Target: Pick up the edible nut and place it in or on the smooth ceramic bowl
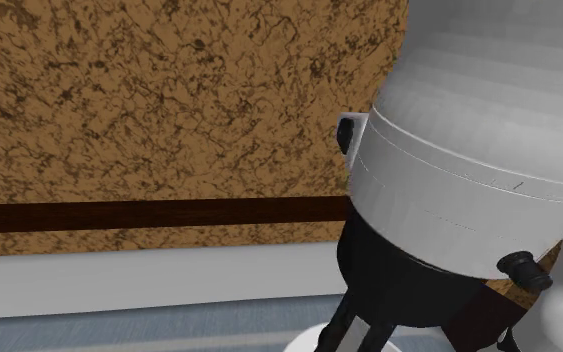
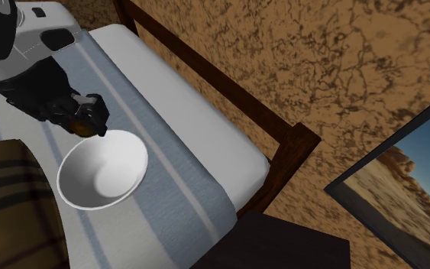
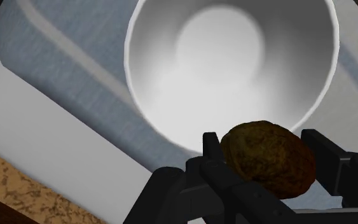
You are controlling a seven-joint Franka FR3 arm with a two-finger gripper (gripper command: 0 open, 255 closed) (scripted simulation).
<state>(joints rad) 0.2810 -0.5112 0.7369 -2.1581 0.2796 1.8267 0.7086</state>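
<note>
Near bowl (image 3: 147,95), nut (image 3: 268,158) in clenched pincer (image 3: 264,146)

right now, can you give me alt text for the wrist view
The black gripper clasps a rough brown nut between its fingers, close by the rim of an empty white bowl. The bowl stands on blue-grey and white striped bedding.

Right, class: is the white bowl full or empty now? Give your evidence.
Empty. The wrist view shows the bowl bare and white inside; the brown nut is clasped in the gripper, not yet inside.
</note>
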